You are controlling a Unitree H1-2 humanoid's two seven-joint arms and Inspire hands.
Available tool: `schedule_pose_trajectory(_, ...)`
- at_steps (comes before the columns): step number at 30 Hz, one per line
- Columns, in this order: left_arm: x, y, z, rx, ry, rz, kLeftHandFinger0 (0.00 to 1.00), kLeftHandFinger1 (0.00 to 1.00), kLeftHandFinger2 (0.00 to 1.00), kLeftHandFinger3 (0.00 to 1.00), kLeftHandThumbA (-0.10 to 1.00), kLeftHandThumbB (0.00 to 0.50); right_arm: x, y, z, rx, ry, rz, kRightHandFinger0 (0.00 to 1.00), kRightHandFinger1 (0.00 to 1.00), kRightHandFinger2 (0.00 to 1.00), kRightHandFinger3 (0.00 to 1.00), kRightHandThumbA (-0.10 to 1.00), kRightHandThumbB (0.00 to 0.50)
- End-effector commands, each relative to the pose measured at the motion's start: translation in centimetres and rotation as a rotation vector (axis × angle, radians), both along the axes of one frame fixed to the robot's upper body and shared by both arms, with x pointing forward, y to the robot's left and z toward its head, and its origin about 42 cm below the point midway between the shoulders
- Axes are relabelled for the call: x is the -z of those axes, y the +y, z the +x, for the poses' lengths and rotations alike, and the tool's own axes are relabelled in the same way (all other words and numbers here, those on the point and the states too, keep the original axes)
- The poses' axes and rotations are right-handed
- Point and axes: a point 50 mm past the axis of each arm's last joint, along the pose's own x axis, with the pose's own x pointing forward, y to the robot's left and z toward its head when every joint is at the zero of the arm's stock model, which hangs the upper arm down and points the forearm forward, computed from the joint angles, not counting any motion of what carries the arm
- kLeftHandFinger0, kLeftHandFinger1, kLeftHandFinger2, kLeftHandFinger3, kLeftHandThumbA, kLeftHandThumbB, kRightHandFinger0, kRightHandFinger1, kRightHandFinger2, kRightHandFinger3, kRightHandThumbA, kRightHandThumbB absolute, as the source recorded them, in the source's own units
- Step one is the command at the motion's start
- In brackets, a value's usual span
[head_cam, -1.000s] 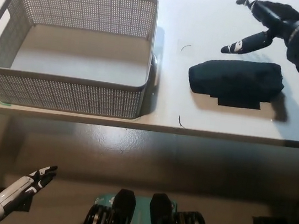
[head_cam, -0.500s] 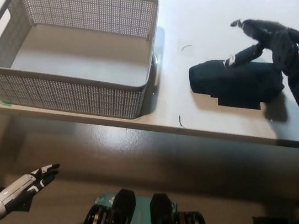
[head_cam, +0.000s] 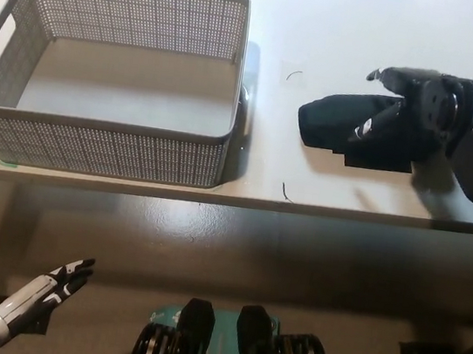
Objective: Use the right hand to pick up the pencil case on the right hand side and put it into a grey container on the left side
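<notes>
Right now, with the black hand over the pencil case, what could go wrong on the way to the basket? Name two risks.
1. The right hand covers only the right end of the pencil case, and its fingers do not look closed; lifted from one end, the soft case might sag or slip.
2. The grey container has tall walls; a low carry could catch its near-side rim.
The left hand rests below the table.

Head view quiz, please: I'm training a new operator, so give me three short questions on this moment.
1. True or false: the black fabric pencil case lies inside the grey perforated plastic container.
2. Which hand is over the pencil case? A) white left hand B) black right hand
3. Fill in: the container stands to the pencil case's ____.

Key: 1 false; 2 B; 3 left.
</notes>
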Motion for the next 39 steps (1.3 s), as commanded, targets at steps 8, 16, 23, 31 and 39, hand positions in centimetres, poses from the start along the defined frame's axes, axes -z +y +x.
schedule_pose_trajectory(8,-2.5,0.7,1.6,0.035,-0.085,0.033,1.0,1.0,1.0,1.0,1.0,0.5,-3.2,1.3,1.0,-0.058,-0.104,0.034,1.0,1.0,1.0,1.0,1.0,0.5)
schedule_pose_trajectory(16,-3.2,0.6,2.2,0.05,-0.098,0.039,1.0,1.0,1.0,1.0,1.0,0.498,-1.5,1.7,0.8,-0.045,-0.068,0.042,1.0,1.0,1.0,1.0,1.0,0.5)
schedule_pose_trajectory(23,-3.6,0.3,2.8,0.061,-0.119,0.037,1.0,1.0,1.0,1.0,1.0,0.48,1.3,1.7,0.3,-0.014,-0.027,0.055,1.0,1.0,1.0,1.0,0.94,0.5)
schedule_pose_trajectory(31,-3.9,0.3,3.2,0.063,-0.13,0.028,1.0,1.0,1.0,1.0,1.0,0.488,4.3,1.0,-0.4,0.056,0.014,0.077,1.0,1.0,1.0,1.0,0.87,0.5)
schedule_pose_trajectory(39,-4.2,0.3,3.6,0.06,-0.143,0.024,1.0,1.0,1.0,1.0,1.0,0.495,5.5,0.1,-0.7,0.118,-0.037,0.109,0.01,0.2,0.47,0.75,0.68,0.096)
